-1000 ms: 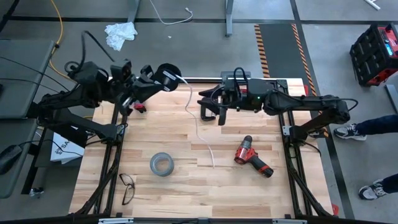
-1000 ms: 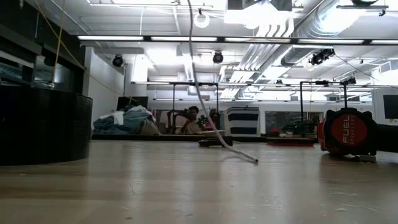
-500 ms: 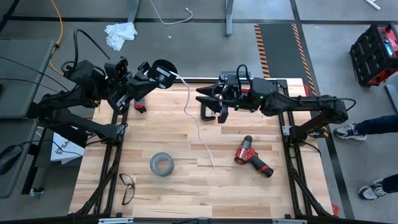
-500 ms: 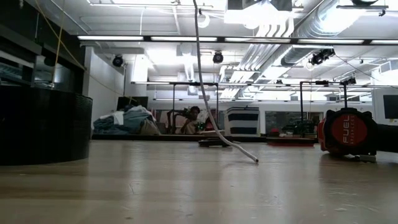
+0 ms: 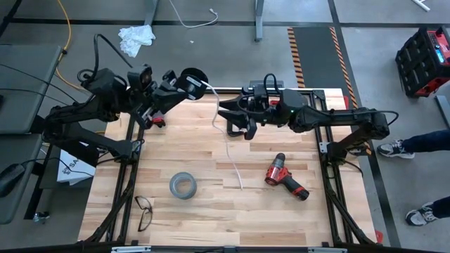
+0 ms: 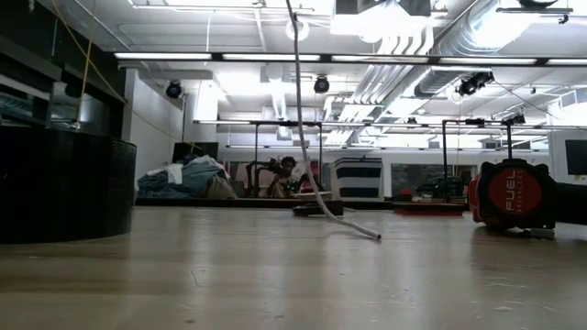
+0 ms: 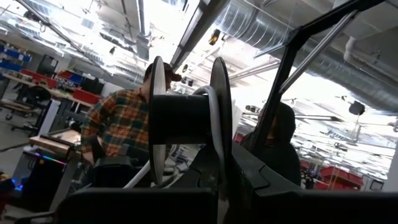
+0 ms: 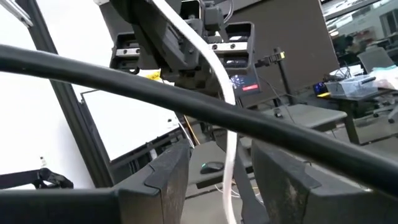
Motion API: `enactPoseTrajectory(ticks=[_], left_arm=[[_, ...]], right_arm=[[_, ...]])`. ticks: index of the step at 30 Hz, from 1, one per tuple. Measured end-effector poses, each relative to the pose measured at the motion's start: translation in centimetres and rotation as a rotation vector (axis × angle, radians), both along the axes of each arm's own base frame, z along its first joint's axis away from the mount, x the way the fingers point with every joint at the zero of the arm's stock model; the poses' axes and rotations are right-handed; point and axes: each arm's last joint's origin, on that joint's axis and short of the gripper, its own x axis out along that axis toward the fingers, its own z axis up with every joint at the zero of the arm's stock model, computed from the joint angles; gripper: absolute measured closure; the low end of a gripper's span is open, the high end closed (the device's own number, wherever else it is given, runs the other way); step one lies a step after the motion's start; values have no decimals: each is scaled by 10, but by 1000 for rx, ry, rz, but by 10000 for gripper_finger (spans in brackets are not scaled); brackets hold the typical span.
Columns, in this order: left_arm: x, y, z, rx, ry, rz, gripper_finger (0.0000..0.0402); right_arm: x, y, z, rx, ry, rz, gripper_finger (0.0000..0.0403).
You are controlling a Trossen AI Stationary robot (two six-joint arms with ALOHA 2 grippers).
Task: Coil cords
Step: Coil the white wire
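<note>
- Up at the bench's point(image 5: 176, 232) far edge, near its left corner, the left gripper point(image 5: 184, 83) holds the black spool point(image 5: 193, 79) in the air, fingers pressed tight on it.
- From the spool the white cord point(image 5: 226, 144) drops to the bench and trails toward the middle, its free end lying on the wood.
- Beside it, the right gripper point(image 5: 223, 112) hovers with fingers point(image 8: 163, 180) spread, the cord running between them, seemingly untouched.
- Nearer the front lie a grey tape roll point(image 5: 182, 185), glasses point(image 5: 144, 211) and a red drill point(image 5: 285, 179).
</note>
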Motion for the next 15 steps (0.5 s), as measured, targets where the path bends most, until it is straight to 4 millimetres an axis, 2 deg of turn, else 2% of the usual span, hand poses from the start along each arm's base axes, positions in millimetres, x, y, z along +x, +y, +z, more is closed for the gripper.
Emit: enactPoseTrajectory(ticks=[8,12,15], left_arm=[[2,1,-1,-8,3,22,401],[2,1,-1,-9,3,26,401],[2,1,-1,-6,2,34,401]], right_arm=[[1,0,-3,2,31,-14,251],[1,0,-3,-23,32,-21,286],[1,1,-3,-43,29,-23,330]])
